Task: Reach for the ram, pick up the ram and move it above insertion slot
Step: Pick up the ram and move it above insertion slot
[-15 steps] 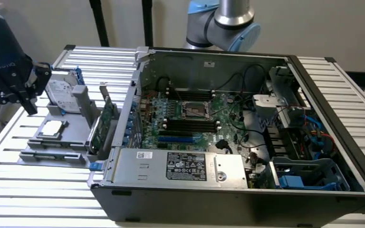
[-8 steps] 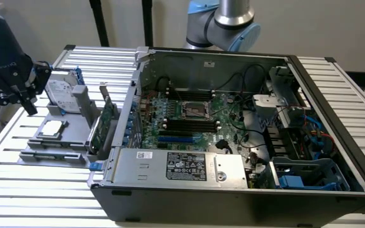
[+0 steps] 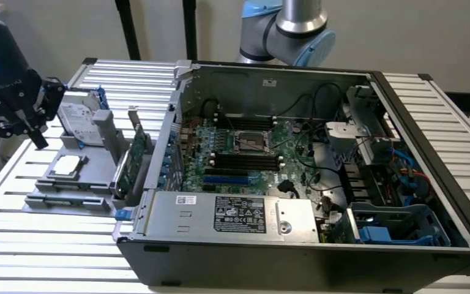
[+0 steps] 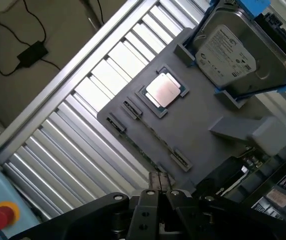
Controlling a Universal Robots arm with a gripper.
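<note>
The ram (image 3: 65, 201) is a thin green stick lying in the front channel of a grey holder tray (image 3: 96, 177) on the exterior view's left. In the wrist view the ram (image 4: 155, 136) shows edge-on between small clips. My gripper (image 3: 37, 138) hangs high above the ram end of the tray, well clear of the ram. Its fingertips (image 4: 155, 179) are pressed together with nothing between them, so my gripper (image 4: 160, 181) is shut and empty. The insertion slot (image 3: 243, 162) is one of several long black sockets on the motherboard inside the open computer case.
The tray also holds a silver hard drive (image 3: 78, 116), a processor chip (image 4: 164, 90) and an upright green expansion card (image 3: 139, 153). The case (image 3: 243, 269) stands on a slatted aluminium table (image 3: 47, 245). A red button (image 4: 1, 216) sits off the table's edge.
</note>
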